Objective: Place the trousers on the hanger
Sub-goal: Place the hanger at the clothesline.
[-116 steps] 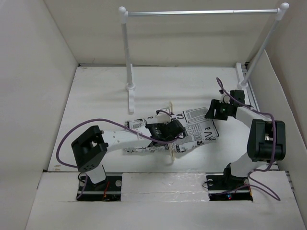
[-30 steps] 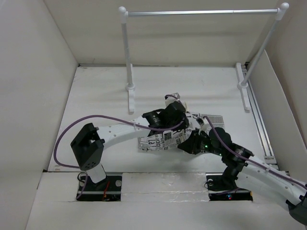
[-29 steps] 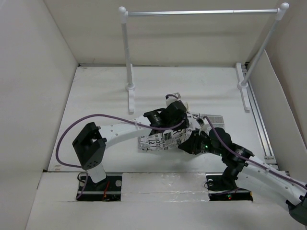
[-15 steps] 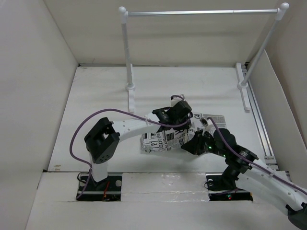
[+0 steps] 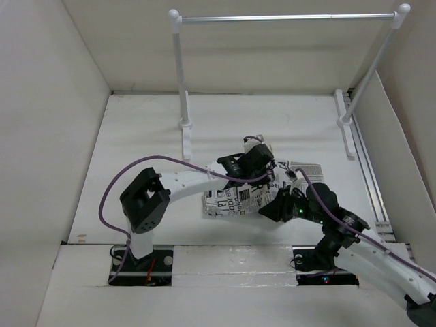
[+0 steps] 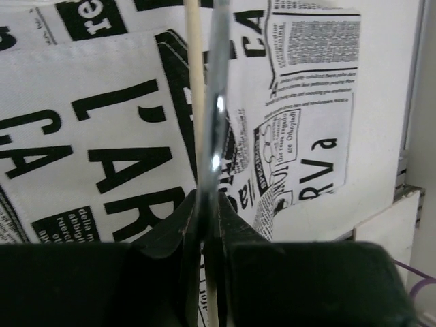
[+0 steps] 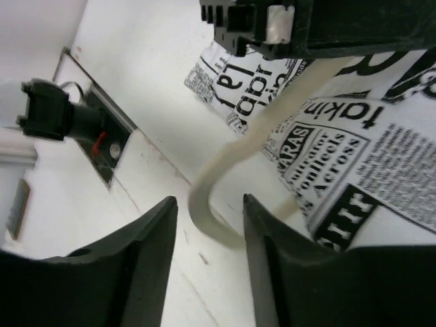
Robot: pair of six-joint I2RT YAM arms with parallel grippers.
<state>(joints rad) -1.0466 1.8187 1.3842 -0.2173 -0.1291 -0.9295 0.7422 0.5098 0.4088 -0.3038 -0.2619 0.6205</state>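
Note:
The trousers (image 5: 235,198) lie bunched at the table's middle, white with black newsprint; they also fill the left wrist view (image 6: 109,150) and show in the right wrist view (image 7: 361,157). My left gripper (image 5: 256,158) is over them, shut (image 6: 204,199) on the hanger's shiny wire hook (image 6: 219,102), with the cream hanger bar (image 6: 194,68) beside it. My right gripper (image 5: 272,207) is raised at the trousers' near right edge. It is open (image 7: 208,201), and the hanger's curved cream corner (image 7: 204,214) lies between its fingers, sticking out from under the cloth.
The clothes rail (image 5: 286,18) stands at the back on two white posts, with feet at the left (image 5: 185,143) and the right (image 5: 345,129). Box walls close in the table on the left, right and back. Purple cables loop from both arms.
The right arm has come from the back right to the trousers' near edge. The trousers have shifted slightly right with the left gripper.

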